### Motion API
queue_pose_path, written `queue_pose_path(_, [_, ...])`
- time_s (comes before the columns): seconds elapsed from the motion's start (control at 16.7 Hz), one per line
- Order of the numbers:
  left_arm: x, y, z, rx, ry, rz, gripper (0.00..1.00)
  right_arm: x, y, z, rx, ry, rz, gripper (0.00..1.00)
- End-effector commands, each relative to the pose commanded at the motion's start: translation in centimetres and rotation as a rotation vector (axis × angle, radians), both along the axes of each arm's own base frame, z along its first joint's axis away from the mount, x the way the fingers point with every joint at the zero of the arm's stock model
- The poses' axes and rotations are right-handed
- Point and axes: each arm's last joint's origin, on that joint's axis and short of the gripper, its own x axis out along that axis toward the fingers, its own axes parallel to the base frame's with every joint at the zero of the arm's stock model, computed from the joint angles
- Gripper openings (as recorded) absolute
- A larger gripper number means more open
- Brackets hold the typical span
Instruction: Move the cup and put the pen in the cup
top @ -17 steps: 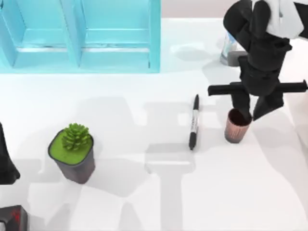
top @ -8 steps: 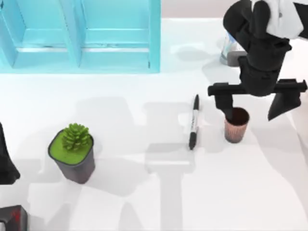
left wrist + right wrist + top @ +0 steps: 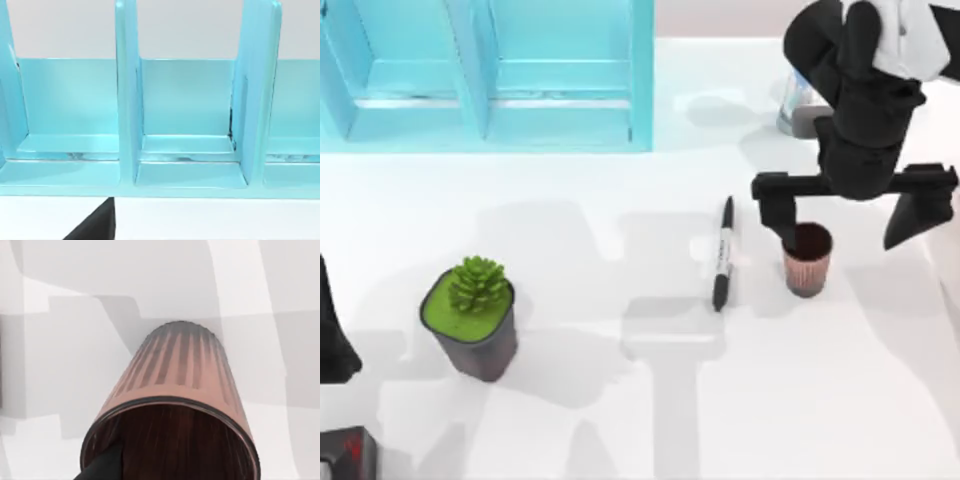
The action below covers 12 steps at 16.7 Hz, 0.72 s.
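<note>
Top view: right pincer (image 3: pixel 850 215) spread wide over cup (image 3: pixel 807 260); pen (image 3: pixel 722 255) label unreadable.

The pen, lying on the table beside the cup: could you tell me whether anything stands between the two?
Nothing visible does. The pen lies flat just left of the upright cup, with bare table between. The right gripper hangs open over the cup, one finger at its pen-side rim.

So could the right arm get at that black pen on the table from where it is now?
Probably yes. The right gripper hangs open by the copper cup, and the pen lies flat just left of the cup with bare table around it. The jaws must clear the cup first.
</note>
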Motion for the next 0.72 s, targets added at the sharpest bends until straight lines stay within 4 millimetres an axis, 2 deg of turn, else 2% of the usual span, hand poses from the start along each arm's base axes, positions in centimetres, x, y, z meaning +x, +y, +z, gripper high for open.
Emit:
queue_pose_path(0.12, [0.0,0.0,0.0,0.0,0.0,0.0,1.0,0.2,0.1,0.5,-0.003,0.006,-0.001,1.0])
queue_pose_path(0.3, [0.0,0.0,0.0,0.0,0.0,0.0,1.0,0.9,0.5,2.7,-0.01,0.023,-0.001,1.0])
queue_pose_path(0.54, [0.0,0.0,0.0,0.0,0.0,0.0,1.0,1.5,0.8,8.6,0.0,0.007,0.0,1.0])
queue_pose_path(0.72, [0.0,0.0,0.0,0.0,0.0,0.0,1.0,0.8,0.5,12.6,0.004,-0.002,0.001,1.0])
